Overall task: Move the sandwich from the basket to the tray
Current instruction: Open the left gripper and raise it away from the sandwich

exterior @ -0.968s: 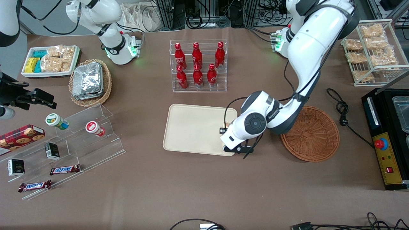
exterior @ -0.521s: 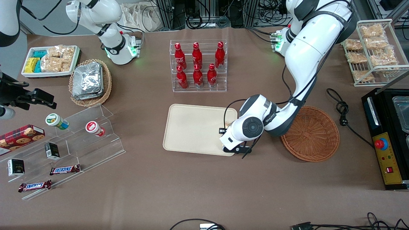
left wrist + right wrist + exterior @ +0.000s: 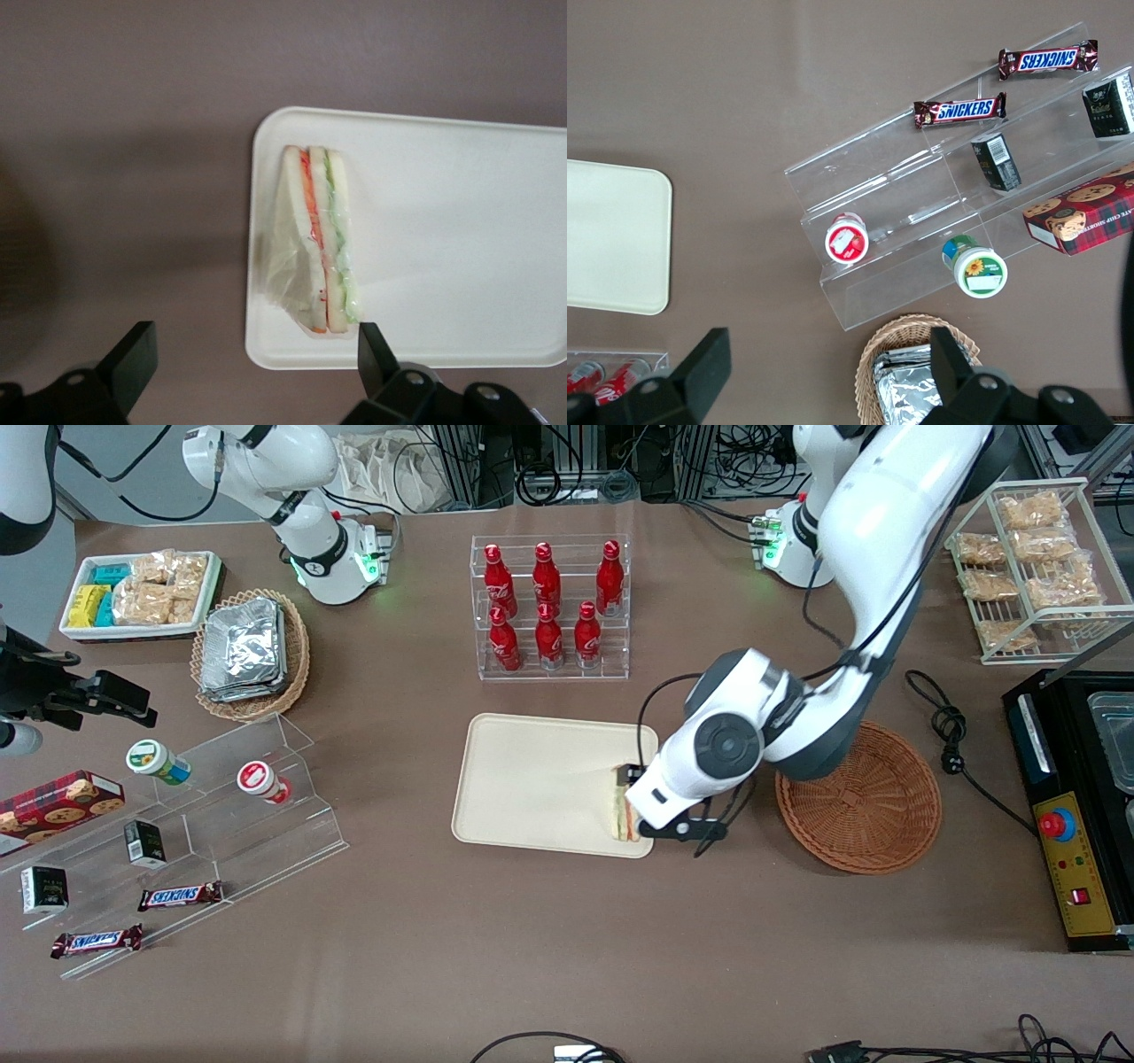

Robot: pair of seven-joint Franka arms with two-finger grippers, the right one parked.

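On the brown worktop (image 3: 532, 957), the cream tray (image 3: 532, 779) sits beside the round wicker basket (image 3: 873, 802), which lies toward the working arm's end. The working arm's claw (image 3: 252, 341) hangs above the tray's edge nearest the basket, its fingers (image 3: 133, 350) spread wide and gripping nothing. The wrapped sandwich (image 3: 622, 815) lies on the tray, close along that same edge and near the corner closest to the front camera, its orange-red and green filling layers showing

Open hand (image 3: 252, 354) above sandwich (image 3: 319, 241), bare tray (image 3: 532, 779) alongside
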